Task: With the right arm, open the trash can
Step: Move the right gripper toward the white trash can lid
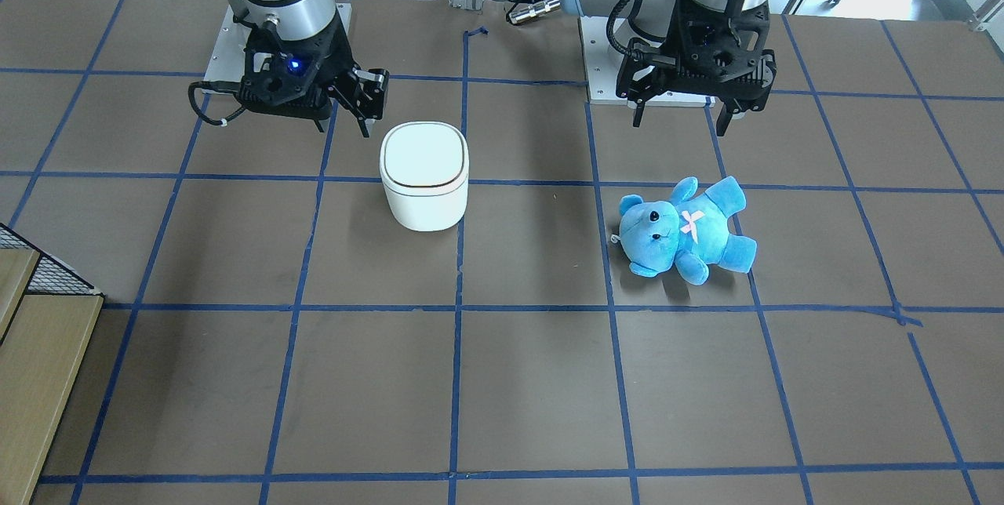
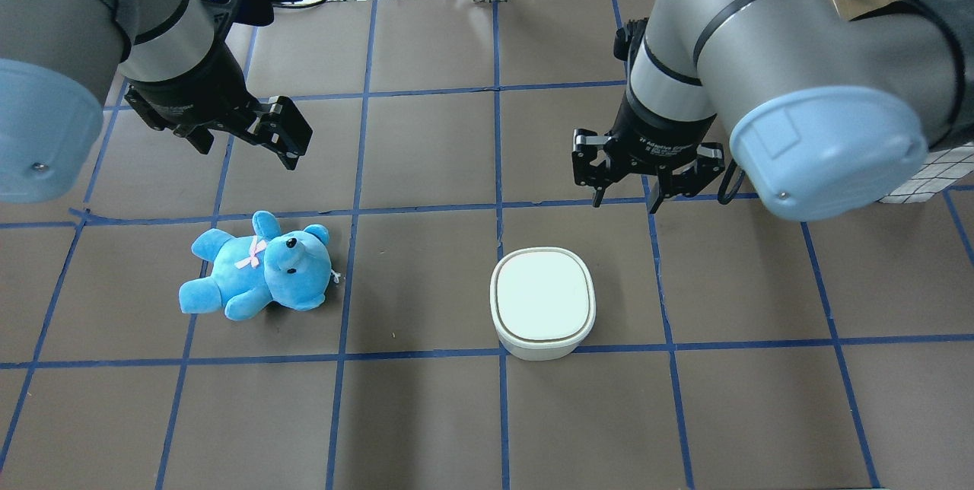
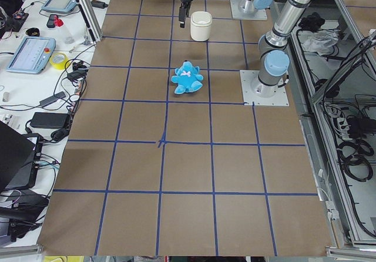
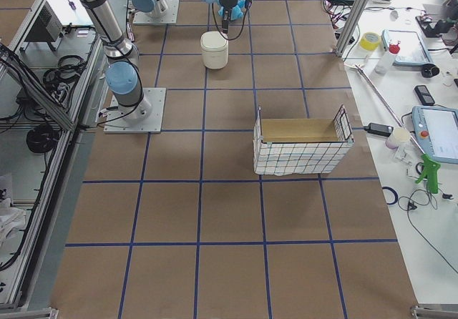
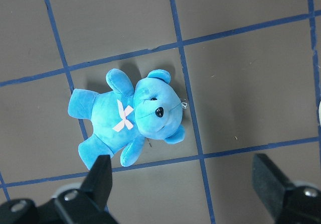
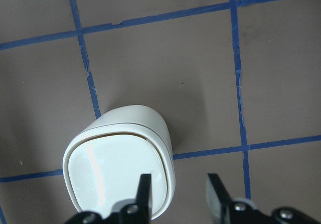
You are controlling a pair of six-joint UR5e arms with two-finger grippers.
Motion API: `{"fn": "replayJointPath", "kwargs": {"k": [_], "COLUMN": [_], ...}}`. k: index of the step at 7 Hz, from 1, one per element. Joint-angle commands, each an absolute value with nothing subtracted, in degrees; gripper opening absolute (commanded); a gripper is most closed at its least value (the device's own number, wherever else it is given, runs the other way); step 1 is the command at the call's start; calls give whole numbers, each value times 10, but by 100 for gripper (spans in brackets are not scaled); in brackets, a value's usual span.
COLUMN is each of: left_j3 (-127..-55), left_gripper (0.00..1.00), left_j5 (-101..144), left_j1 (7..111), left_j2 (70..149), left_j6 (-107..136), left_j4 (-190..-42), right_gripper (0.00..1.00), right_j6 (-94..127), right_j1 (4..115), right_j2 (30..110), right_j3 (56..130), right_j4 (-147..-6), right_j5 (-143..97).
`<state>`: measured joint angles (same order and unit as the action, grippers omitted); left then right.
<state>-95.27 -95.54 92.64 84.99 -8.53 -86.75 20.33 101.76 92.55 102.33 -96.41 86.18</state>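
Observation:
The white trash can stands upright on the brown table with its lid shut; it also shows in the overhead view and the right wrist view. My right gripper, with the blue light on its mount, hangs above the table beside the can without touching it. Its fingers are partly open and empty, over the can's edge in the right wrist view. My left gripper is wide open and empty, above the blue teddy bear.
The teddy bear lies on its back about two grid squares from the can. A wire basket lined with cardboard stands further out on the right arm's side. Blue tape lines cross the table.

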Motion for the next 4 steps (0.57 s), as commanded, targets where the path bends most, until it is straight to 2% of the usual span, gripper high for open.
{"fn": "replayJointPath", "kwargs": {"k": [1, 4], "left_j3": [-953, -953], "left_gripper": [100, 100], "left_j5": [-955, -955], "left_j1": [926, 926], "left_j2": [850, 850], "left_j6": [-85, -85], "left_j4": [-867, -867], "right_gripper": [14, 5], "right_j6": [225, 226], "right_j1": [1029, 1054], "right_j2": [923, 883], "right_j3": [1060, 1071], "right_j4": [-990, -993], "right_j5": [858, 857]}}
